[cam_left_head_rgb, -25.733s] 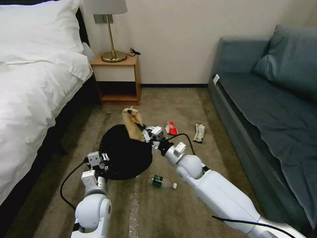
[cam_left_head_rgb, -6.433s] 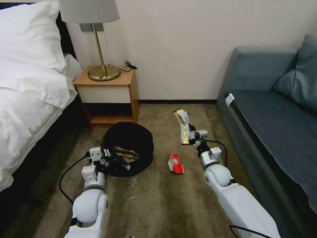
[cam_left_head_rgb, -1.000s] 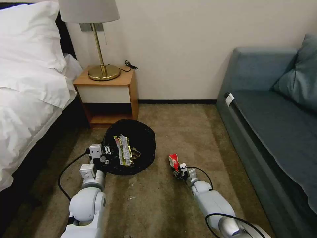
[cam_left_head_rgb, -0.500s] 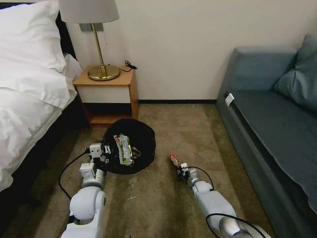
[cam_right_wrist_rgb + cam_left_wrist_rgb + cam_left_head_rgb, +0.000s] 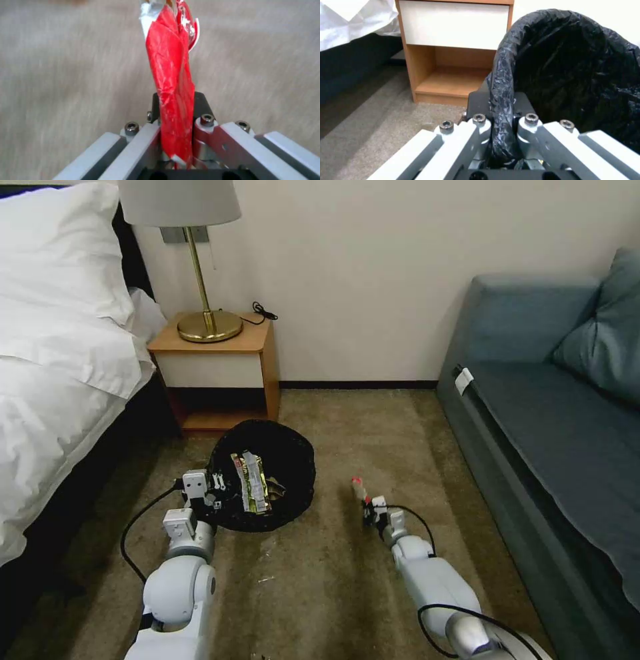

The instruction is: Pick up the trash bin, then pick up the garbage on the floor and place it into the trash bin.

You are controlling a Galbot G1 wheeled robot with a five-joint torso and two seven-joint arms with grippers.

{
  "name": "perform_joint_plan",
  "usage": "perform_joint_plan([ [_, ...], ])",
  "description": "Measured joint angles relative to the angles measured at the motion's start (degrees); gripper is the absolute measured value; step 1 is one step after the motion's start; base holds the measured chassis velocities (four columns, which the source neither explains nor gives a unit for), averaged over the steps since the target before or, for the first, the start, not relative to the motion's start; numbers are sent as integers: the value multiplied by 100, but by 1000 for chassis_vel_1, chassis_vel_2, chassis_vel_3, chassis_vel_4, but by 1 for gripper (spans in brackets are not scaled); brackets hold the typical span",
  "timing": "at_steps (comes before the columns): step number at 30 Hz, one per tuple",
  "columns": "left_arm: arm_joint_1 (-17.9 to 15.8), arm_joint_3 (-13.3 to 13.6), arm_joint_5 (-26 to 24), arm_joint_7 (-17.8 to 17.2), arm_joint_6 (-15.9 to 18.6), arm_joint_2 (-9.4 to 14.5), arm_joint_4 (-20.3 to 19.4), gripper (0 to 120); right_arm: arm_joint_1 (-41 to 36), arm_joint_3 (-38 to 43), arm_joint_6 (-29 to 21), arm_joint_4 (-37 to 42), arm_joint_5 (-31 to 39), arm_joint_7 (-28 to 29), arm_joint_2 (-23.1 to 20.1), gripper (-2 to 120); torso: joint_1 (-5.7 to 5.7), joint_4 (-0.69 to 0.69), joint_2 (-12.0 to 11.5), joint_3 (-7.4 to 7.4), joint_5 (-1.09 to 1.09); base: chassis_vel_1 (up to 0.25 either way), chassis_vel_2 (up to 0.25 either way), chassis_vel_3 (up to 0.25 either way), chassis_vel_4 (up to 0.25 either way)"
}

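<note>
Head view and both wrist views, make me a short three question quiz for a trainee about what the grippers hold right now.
1. True or false: the left gripper is clamped on the bag-lined rim of the trash bin.
2. What does the right gripper hold? A) a clear bottle B) the red-white snack wrapper C) a brown paper bag
3. Fill in: the green-yellow bar wrapper lies inside the ____.

Key: 1 true. 2 B, pinched between the fingers and standing up out of them above the carpet. 3 trash bin.
</note>
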Motion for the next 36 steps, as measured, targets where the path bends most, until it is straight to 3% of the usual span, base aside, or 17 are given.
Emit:
perform_joint_plan([
  [5,-3,3,-13,0,-1,10,5,4,-58,11,59,671,325,98,-105,1,0,0,0,0,0,0,0,0,0],
  [11,-1,-26,-41,-4,-8,48,62,4,-542,-262,47,2462,981,377,-410,1,0,0,0,0,0,0,0,0,0],
  [17,-1,25,-42,-10,-17,44,84,4,-837,-516,91,3457,1046,516,-540,1,0,0,0,0,0,0,0,0,0],
  [19,-21,68,-46,-6,-17,33,118,4,-1058,-788,113,4222,1106,660,-611,1,0,-1,0,-1,-1,0,0,0,0],
  [36,-146,183,-83,-80,43,18,119,4,-1261,-1875,-168,5786,1475,1126,-649,1,0,1,0,0,-1,0,0,0,0],
])
